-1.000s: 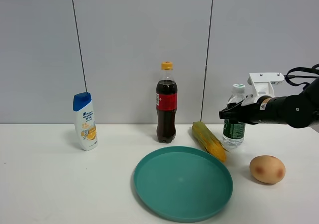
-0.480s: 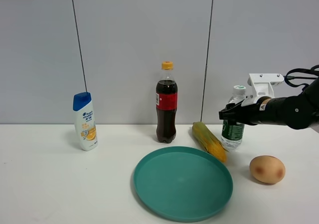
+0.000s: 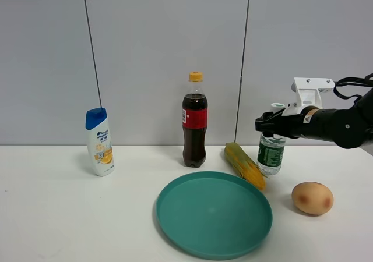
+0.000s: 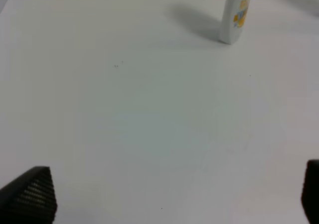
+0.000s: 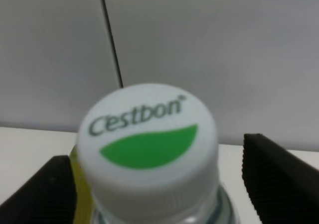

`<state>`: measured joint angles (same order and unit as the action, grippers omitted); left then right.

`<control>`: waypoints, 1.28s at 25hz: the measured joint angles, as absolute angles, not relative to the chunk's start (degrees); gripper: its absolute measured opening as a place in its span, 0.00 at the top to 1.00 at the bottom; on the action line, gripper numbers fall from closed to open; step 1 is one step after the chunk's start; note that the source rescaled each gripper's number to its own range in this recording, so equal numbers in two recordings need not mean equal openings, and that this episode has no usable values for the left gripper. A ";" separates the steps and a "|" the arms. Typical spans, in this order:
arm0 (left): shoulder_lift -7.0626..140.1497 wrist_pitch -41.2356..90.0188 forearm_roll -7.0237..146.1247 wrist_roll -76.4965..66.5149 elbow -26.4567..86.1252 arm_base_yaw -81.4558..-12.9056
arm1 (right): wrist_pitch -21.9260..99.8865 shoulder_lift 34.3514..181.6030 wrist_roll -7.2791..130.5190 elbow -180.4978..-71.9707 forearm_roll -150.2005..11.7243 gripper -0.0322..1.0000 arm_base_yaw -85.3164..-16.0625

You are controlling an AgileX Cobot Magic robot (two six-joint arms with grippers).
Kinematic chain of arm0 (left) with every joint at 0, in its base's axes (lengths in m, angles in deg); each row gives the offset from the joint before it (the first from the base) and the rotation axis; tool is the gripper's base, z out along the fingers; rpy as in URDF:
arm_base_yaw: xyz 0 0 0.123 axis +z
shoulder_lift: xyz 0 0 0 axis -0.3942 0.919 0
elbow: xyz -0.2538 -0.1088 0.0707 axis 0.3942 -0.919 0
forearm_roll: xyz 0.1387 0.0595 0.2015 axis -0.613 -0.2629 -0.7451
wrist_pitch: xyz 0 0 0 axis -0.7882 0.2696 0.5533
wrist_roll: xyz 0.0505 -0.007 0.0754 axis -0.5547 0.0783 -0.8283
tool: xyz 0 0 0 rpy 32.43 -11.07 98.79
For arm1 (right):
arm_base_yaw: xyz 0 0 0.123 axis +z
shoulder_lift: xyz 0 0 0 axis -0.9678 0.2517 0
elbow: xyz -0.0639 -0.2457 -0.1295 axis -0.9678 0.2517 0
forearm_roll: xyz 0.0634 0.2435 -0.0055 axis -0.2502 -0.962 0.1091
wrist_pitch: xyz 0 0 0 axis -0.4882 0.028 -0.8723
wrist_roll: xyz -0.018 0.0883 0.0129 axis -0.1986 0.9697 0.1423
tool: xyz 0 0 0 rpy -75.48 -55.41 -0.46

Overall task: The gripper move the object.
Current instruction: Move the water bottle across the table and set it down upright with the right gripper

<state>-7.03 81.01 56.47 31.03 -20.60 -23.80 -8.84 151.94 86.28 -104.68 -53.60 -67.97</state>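
The small clear water bottle (image 3: 270,154) with a white cap and dark green label stands upright at the right, just behind the yellow corn cob (image 3: 245,164). My right gripper (image 3: 271,124), black with a white bracket on top, reaches in from the right and is open around the bottle's neck below the cap. In the right wrist view the white cap (image 5: 149,134) fills the middle, with a black finger (image 5: 276,176) on each side. I cannot tell whether the bottle's base touches the table. My left gripper (image 4: 169,194) is open and empty over bare table.
A dark cola bottle (image 3: 194,122) with an orange cap stands at the back centre. A white shampoo bottle (image 3: 99,142) with a blue cap stands at the left, also in the left wrist view (image 4: 235,15). A teal plate (image 3: 175,221) lies in front. A brown egg-shaped object (image 3: 313,198) lies at the right.
The right gripper has risen a little, and the water bottle has shifted slightly to the left. Everything else has stayed put.
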 joint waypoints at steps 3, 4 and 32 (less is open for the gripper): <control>-7.03 81.01 56.47 31.03 -20.60 -23.80 | -8.66 151.94 87.61 -104.68 -53.60 0.39 -67.97; -7.03 81.01 56.47 31.03 -20.60 -23.80 | -8.32 151.94 88.20 -104.68 -53.60 0.28 -67.97; -7.03 81.01 56.47 31.03 -20.60 -23.80 | 6.61 126.88 91.75 -104.68 -43.41 0.00 -64.18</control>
<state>-7.03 81.01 56.47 31.03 -20.60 -23.80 6.61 126.88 91.75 -104.68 -43.41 -64.18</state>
